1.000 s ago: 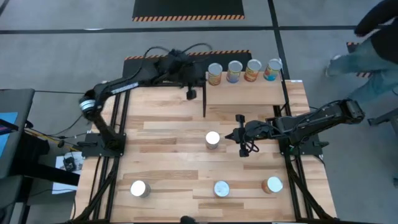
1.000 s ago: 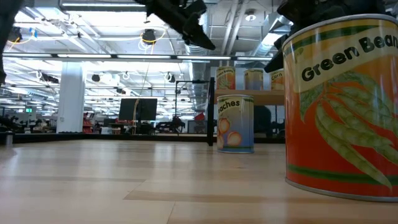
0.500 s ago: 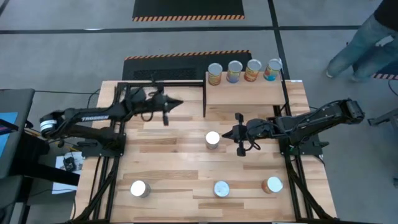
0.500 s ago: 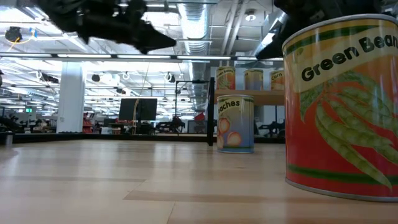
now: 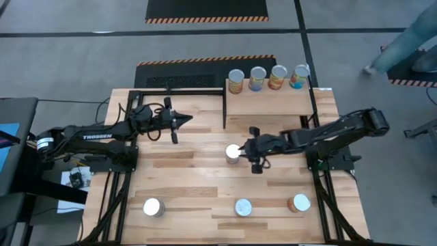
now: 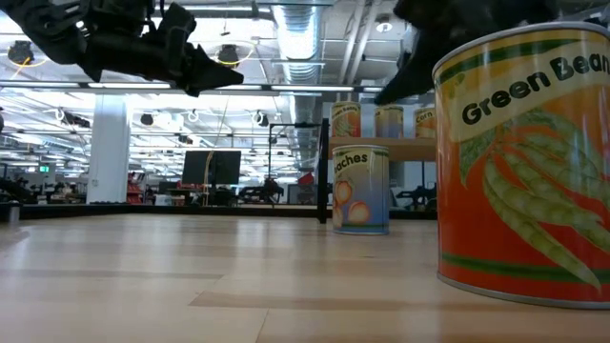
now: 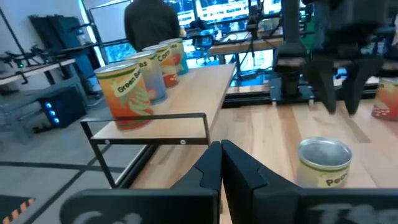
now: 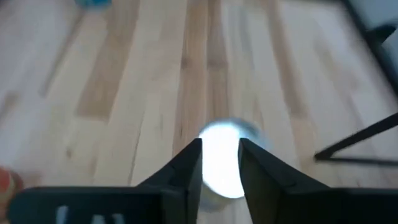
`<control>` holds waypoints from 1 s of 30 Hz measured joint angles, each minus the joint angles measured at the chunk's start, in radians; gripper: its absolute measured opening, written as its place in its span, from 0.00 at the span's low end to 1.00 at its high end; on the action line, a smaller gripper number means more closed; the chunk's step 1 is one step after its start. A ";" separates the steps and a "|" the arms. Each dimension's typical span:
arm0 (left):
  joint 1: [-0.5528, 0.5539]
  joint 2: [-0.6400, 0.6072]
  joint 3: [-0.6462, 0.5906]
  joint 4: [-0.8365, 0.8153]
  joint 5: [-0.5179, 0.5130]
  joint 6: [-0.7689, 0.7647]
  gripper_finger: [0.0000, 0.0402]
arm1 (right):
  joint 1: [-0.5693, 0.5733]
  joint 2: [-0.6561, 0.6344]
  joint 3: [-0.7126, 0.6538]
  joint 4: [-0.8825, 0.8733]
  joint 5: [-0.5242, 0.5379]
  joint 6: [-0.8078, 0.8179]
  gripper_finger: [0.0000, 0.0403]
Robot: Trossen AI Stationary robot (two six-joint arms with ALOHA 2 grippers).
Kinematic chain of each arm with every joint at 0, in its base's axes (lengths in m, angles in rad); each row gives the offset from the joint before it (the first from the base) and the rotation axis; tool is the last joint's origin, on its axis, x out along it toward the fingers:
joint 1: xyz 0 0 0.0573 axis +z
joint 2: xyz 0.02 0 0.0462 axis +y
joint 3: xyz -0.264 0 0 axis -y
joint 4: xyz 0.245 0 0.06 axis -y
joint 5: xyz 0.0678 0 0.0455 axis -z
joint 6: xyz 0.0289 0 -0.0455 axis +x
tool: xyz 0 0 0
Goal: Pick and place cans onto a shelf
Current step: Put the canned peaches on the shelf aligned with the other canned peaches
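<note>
Four cans [image 5: 267, 78] stood in a row along the back edge of the pale wooden shelf [image 5: 270, 102], silver lids up, labels orange and blue. A fifth, the peaches can [image 5: 233, 153], sat mid-table just beside the right gripper [image 5: 251, 147] — its fingers stood apart, the round lid showing between them. Three more waited near the front edge; the closest one [image 6: 522, 162] read "Green Bea" over painted beans. The left gripper [image 5: 175, 123] hovered by the black frame, fingers pressed together. Plank tabletop, grey floor, striped hazard tape — a person [image 5: 410, 48] passed at the far right.
</note>
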 joint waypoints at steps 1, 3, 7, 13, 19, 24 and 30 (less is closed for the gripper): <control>0.000 0.000 0.000 0.000 -0.001 0.000 0.00 | 0.000 0.028 0.022 -0.026 0.002 0.000 0.35; 0.000 0.000 0.000 -0.001 -0.001 0.000 0.00 | 0.000 0.073 0.069 -0.067 0.004 -0.001 0.39; 0.000 0.000 0.000 -0.003 0.008 -0.001 0.00 | 0.000 0.134 0.136 -0.155 0.005 -0.013 0.48; 0.000 0.000 0.000 -0.009 0.008 0.000 0.00 | 0.014 0.203 0.180 -0.197 0.027 -0.069 0.51; 0.000 0.000 0.000 -0.008 0.008 0.000 0.00 | 0.021 0.273 0.212 -0.252 0.080 -0.076 0.42; 0.000 0.000 0.000 -0.009 0.008 0.000 0.00 | 0.021 0.309 0.231 -0.260 0.094 -0.084 0.26; 0.000 0.001 0.000 -0.013 0.007 0.000 0.00 | 0.022 0.315 0.249 -0.281 0.090 -0.107 0.05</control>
